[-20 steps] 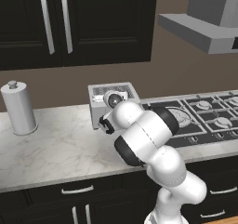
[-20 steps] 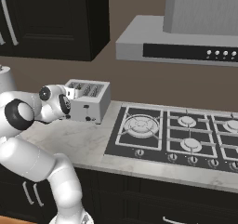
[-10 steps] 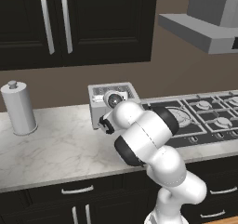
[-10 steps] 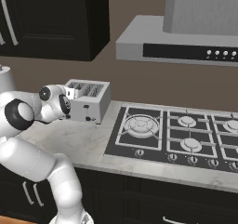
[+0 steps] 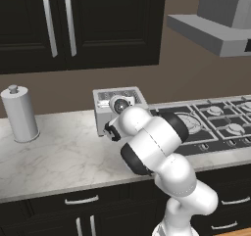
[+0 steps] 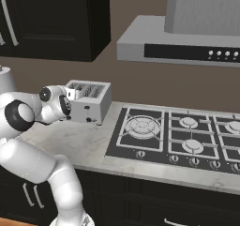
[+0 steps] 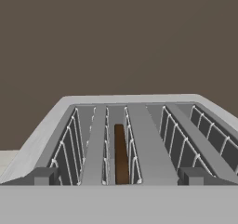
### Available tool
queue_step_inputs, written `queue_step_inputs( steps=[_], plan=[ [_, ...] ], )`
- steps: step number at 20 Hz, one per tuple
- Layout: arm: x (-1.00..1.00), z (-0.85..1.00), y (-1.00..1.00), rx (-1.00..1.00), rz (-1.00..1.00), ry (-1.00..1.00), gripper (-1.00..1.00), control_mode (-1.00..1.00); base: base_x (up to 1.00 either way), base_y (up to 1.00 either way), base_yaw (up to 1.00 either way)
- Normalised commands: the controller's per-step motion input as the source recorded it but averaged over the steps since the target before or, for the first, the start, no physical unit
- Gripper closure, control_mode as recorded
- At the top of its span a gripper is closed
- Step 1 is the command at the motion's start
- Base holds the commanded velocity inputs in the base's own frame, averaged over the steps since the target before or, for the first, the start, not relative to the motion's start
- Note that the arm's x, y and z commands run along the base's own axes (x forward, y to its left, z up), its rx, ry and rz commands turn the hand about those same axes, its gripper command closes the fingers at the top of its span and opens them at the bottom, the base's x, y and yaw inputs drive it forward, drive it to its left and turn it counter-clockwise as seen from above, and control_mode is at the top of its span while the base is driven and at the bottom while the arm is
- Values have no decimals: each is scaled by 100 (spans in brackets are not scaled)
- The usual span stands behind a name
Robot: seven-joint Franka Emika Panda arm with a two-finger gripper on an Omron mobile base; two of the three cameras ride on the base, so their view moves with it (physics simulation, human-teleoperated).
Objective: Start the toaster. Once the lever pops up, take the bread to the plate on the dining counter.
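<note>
Toaster (image 5: 116, 107) sitting on the marbled worktop (image 5: 54, 156), white canister (image 5: 19, 113) well off to its left, gas hob (image 6: 183, 136) just to its right. Bread (image 7: 121, 154) down in the second slot from the left in the hand view. Gripper (image 6: 71, 94) spread wide at the toaster's near top edge, grasping nothing, bread beyond the fingertips.

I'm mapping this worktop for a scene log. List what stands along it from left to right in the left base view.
White canister → toaster → gas hob. The arm's hand overlaps the toaster's front, so I leave it out of the order.
</note>
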Motion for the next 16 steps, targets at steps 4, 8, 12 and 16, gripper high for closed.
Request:
queue_step_inputs(
  steps=[4, 8, 12, 16],
  plan=[
    [0, 0, 0, 0, 0, 0, -100, -100, 0, 0, 0],
    [0, 0, 0, 0, 0, 0, -100, -100, 0, 0, 0],
    [0, 0, 0, 0, 0, 0, -100, -100, 0, 0, 0],
    [0, 0, 0, 0, 0, 0, -100, -100, 0, 0, 0]
  ],
)
